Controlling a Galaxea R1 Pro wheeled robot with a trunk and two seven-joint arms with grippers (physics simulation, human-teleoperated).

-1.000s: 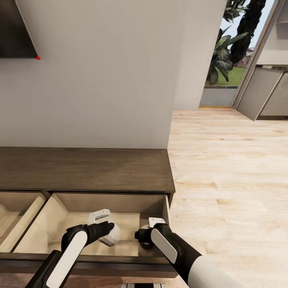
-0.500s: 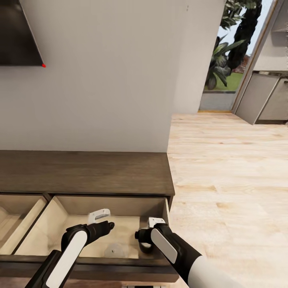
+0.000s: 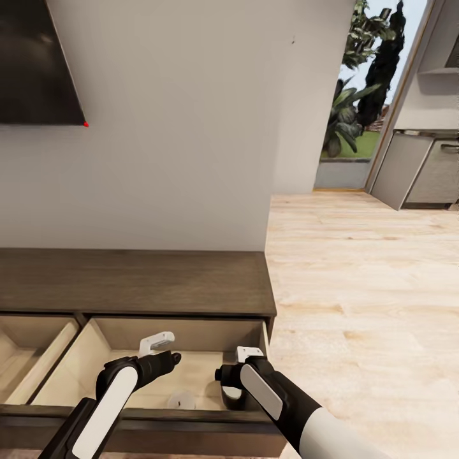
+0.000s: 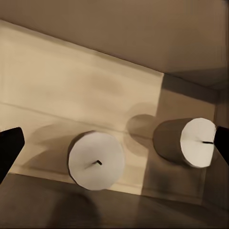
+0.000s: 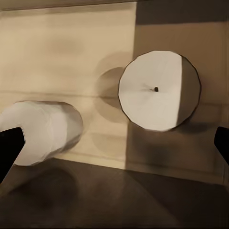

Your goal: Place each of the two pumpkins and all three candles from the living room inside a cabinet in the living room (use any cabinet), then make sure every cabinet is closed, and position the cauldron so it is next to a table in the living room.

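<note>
Ahead of us the pale wall (image 3: 178, 127) takes up most of the head view, with the dark corner of a screen (image 3: 32, 64) at its upper left and light wood floor (image 3: 363, 287) running off to the right toward an open doorway with greenery beyond. Against the wall stands the cabinet (image 3: 134, 280), its dark-brown slab top bare, and both of its drawers are pulled out toward us; the right drawer (image 3: 121, 363) shows a pale wooden floor and sides. Our two arms reach down into that right drawer, the left claw (image 3: 167, 361) near the drawer's middle and the right claw (image 3: 224, 376) toward its right side. In the left wrist view the two dark fingertips (image 4: 9, 148) sit wide apart at the picture's edges with nothing between them, so that claw is spread and holds nothing; in the right wrist view the fingertips (image 5: 10, 148) likewise stand far apart and free. Two candles rest on the drawer floor: one candle (image 4: 96, 161) stands upright near the front edge, and the second candle (image 5: 160, 90) stands beside it in the shaded right corner, close by but apart.
</note>
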